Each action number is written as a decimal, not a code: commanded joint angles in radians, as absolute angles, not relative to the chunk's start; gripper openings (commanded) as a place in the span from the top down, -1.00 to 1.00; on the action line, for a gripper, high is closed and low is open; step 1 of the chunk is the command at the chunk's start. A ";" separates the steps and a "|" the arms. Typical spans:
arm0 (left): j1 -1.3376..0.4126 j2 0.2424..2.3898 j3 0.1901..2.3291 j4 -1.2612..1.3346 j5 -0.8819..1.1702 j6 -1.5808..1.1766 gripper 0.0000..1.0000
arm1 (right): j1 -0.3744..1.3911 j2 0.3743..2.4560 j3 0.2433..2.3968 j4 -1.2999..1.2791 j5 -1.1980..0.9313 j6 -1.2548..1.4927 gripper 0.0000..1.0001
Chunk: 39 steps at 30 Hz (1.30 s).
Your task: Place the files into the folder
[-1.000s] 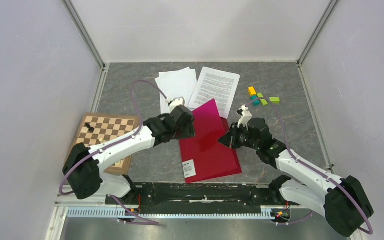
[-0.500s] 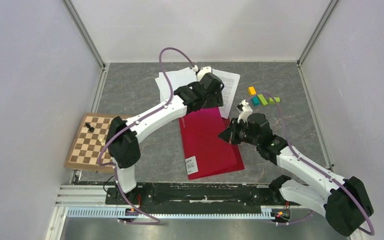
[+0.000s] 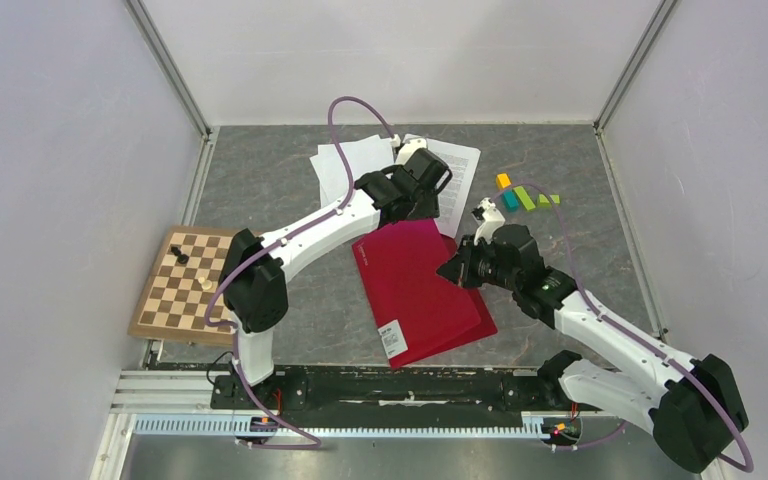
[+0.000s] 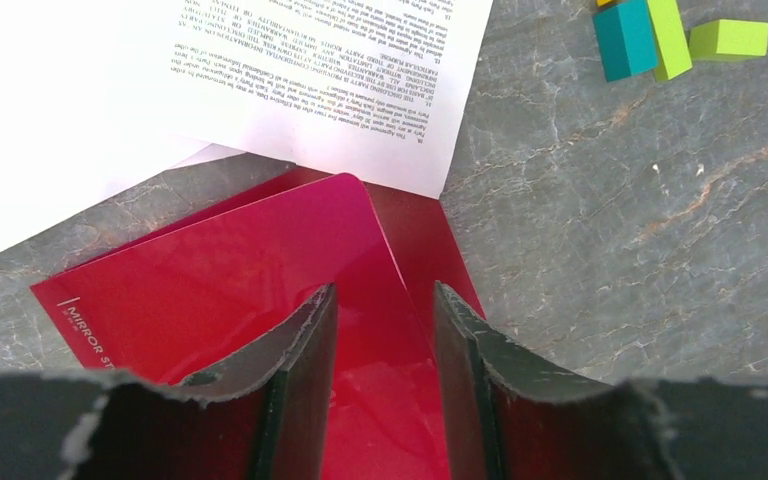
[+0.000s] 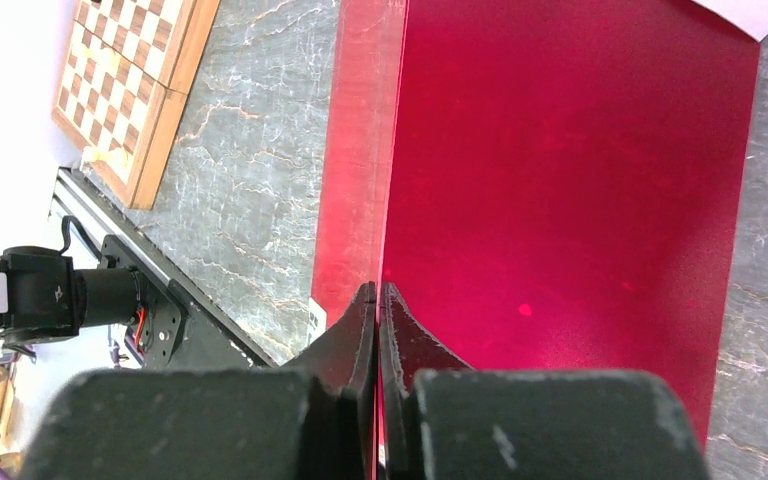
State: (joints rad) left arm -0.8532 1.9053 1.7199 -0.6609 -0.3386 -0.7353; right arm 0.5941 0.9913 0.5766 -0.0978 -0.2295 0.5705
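Note:
The crimson folder (image 3: 415, 285) lies at the table's middle, its white label (image 3: 392, 338) at the near corner. My right gripper (image 3: 455, 270) is shut on the thin edge of the folder's cover (image 5: 580, 180), which runs up from between the closed fingers (image 5: 378, 290). The files lie past the folder: a printed sheet (image 3: 458, 170) and blank sheets (image 3: 345, 165). My left gripper (image 3: 425, 205) hangs open over the folder's far corner (image 4: 210, 290), nothing between its fingers (image 4: 382, 300). The printed sheet (image 4: 330, 80) overlaps that corner.
A wooden chessboard (image 3: 185, 285) with a few pieces sits at the left. Small coloured blocks (image 3: 525, 195) lie at the far right, also in the left wrist view (image 4: 650, 35). Grey walls close in the table on three sides.
My left arm has swung from the folder's left side out to its far corner by the sheets. The folder has turned slightly. The right gripper has kept its hold.

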 commanded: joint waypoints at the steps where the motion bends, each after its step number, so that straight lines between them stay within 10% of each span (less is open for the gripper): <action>1: -0.859 1.921 1.792 -0.695 -0.336 -0.692 0.10 | 0.606 0.966 0.656 -0.090 -0.183 0.534 1.00; 12: -0.862 1.925 1.856 -0.773 -0.313 -0.688 -0.24 | 0.686 0.993 0.754 -0.182 -0.058 0.473 1.00; 26: -0.863 1.873 1.858 -0.826 -0.313 -0.647 0.95 | 0.796 1.049 0.899 -0.259 0.050 0.433 0.96; 28: -0.862 1.859 1.846 -0.826 -0.294 -0.639 0.95 | 0.800 1.045 0.902 -0.257 0.041 0.436 0.73; 32: -0.861 1.812 1.813 -0.825 -0.269 -0.639 0.95 | 0.801 1.016 0.897 -0.249 0.015 0.435 -0.35; 39: -0.841 1.661 1.651 -0.714 -0.171 -0.647 0.95 | 0.801 0.889 0.868 -0.255 0.011 0.423 -0.96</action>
State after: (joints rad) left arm -0.8585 1.7844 1.7424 -0.7940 -0.2581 -0.6861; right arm 0.8013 0.9726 0.8490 -0.2932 0.0116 0.4404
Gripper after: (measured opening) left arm 0.040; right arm 0.946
